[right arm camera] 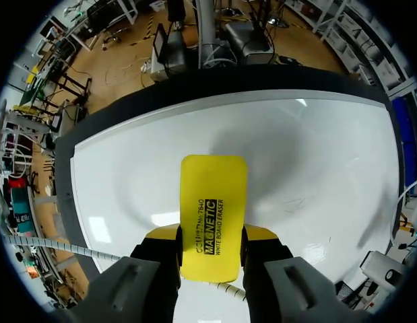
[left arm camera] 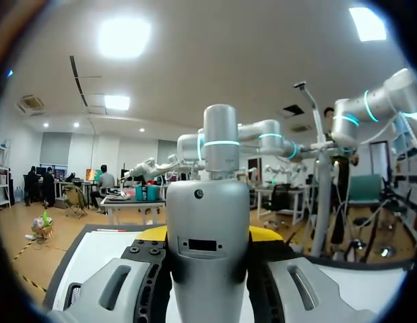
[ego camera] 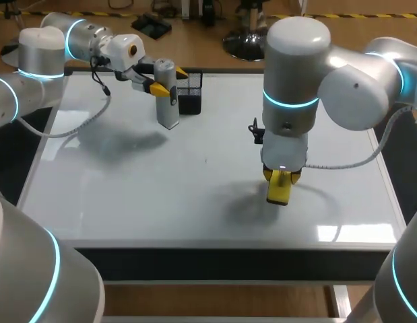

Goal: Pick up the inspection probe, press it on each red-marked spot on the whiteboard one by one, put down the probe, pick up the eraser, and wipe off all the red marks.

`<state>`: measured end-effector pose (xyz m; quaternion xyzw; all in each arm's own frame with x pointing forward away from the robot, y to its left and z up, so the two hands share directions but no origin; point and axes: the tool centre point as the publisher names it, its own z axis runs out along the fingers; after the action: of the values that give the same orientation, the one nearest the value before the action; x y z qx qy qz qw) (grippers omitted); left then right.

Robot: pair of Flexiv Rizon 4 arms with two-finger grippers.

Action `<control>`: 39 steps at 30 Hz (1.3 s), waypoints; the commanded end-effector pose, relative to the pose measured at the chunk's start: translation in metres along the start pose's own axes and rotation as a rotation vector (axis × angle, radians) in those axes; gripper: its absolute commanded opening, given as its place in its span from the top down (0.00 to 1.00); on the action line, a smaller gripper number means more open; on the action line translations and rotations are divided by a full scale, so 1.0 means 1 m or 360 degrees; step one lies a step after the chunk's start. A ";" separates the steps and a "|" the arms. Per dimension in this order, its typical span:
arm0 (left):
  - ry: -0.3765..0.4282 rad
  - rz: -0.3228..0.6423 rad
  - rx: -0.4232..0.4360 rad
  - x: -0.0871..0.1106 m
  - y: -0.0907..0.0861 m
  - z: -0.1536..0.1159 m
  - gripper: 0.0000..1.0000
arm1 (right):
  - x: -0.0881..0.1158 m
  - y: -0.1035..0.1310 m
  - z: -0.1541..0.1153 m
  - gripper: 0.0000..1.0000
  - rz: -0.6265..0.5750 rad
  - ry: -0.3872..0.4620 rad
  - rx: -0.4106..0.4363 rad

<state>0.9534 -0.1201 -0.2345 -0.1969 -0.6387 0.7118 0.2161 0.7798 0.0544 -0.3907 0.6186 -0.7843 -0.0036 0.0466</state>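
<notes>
The silver inspection probe hangs upright over the far left of the whiteboard, and my left gripper is shut on its upper part. In the left wrist view the probe fills the gap between the fingers of the left gripper. My right gripper is shut on the yellow eraser, held above the board right of centre. The right wrist view shows the eraser clamped in the right gripper, above the whiteboard. I see no red marks on the board.
A black mesh holder stands at the board's far edge, just right of the probe. The board's dark frame runs along the near edge. My right arm's bulky elbow hangs over the board's right half.
</notes>
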 end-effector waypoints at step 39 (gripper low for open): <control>0.0007 -0.0002 -0.0004 -0.001 -0.002 -0.001 1.00 | -0.058 -0.186 -0.030 1.00 -0.0397 -0.0053 0.0108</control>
<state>0.9535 -0.1200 -0.2344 -0.1969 -0.6387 0.7118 0.2161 0.9532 0.0624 -0.3769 0.7131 -0.7008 0.0160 -0.0061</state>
